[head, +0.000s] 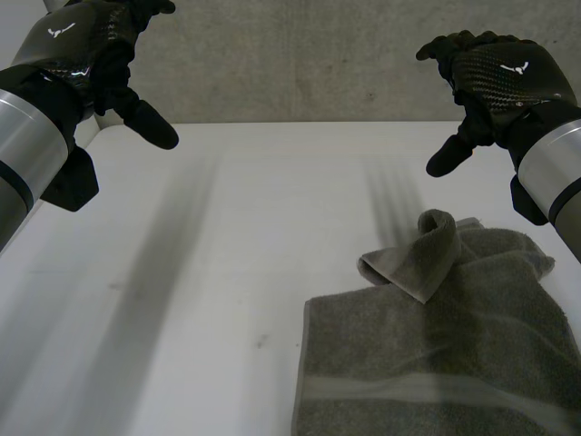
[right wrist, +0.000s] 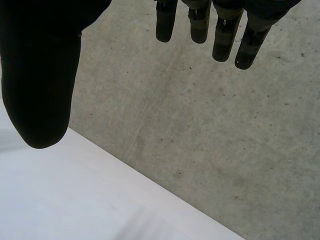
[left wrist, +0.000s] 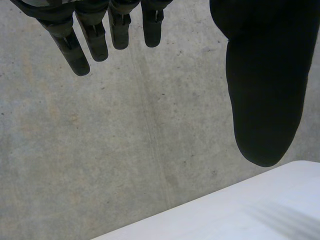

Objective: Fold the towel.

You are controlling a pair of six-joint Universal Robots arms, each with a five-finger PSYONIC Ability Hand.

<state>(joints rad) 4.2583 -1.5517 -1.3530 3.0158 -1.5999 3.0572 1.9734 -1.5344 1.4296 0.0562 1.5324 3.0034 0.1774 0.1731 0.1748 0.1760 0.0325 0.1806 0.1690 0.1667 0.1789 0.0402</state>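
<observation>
The grey towel [head: 454, 363] is lying on the white bench [head: 200, 272], toward the robot's right, with its far corner curling over onto itself. The left hand [head: 91, 45] and right hand [head: 499, 77] are hovering above the bench, clear of the towel, their fingers [left wrist: 70, 47] pointing about level and gripping nothing.

White table [head: 227, 272], grey towel [head: 436, 363] lying at its near right part, one corner seemingly folded over, rumpled

The towel [head: 454, 363] lies on the table [head: 200, 272] at its near right, 1 corner folded onto it
</observation>
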